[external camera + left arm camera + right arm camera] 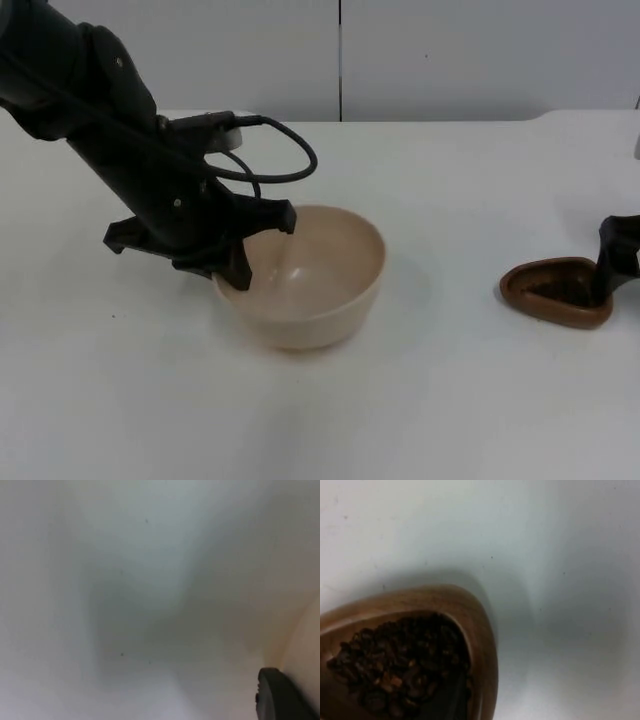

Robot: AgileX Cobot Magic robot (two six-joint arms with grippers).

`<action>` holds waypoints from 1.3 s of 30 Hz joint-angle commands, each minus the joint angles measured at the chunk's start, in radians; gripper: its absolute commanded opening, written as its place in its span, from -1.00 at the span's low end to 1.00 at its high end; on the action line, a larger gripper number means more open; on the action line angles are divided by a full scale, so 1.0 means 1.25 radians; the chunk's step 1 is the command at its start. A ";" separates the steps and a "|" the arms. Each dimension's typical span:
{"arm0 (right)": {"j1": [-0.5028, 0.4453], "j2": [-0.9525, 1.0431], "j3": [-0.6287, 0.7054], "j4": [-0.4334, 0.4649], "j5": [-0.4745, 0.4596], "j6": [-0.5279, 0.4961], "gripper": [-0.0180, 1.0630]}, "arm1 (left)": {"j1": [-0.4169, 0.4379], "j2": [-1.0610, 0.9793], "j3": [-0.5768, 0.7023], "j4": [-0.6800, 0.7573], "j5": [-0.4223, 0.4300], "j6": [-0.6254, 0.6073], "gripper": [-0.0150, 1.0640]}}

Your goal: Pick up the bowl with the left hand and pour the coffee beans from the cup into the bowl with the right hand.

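Nearest the camera, a beige bowl [310, 285], upright on the white surface [450, 400], a little toward its left side and well clear of the front edge. Left gripper [262, 250] clamped on the bowl's left rim, one finger dipping inside, the other outside the wall; jaws closed on the rim, as far as the top view lets on. Whether lifted or resting, hard to say. From the left wrist, a black fingertip [280, 697] beside the bowl's pale wall [306, 650]. Over by the right edge of the surface, a brown wooden cup [555, 290], shallow, well apart from the bowl. Right gripper [618, 262] at the cup's right rim, one finger down inside it; jaws open, not yet gripping that rim. From the right wrist, dark coffee beans [402, 665] heaped inside the cup [485, 650].
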 commanded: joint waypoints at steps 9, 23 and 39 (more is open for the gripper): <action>0.020 -0.002 -0.002 0.001 -0.003 0.013 0.98 | -0.003 -0.032 -0.012 0.004 0.016 -0.026 -0.97; 0.063 0.013 -0.007 -0.132 -0.004 0.213 0.98 | -0.003 -0.062 -0.012 0.003 0.011 -0.028 -0.97; 0.063 0.012 -0.007 -0.132 0.004 0.209 0.11 | -0.003 -0.068 -0.012 0.009 0.015 -0.028 -0.97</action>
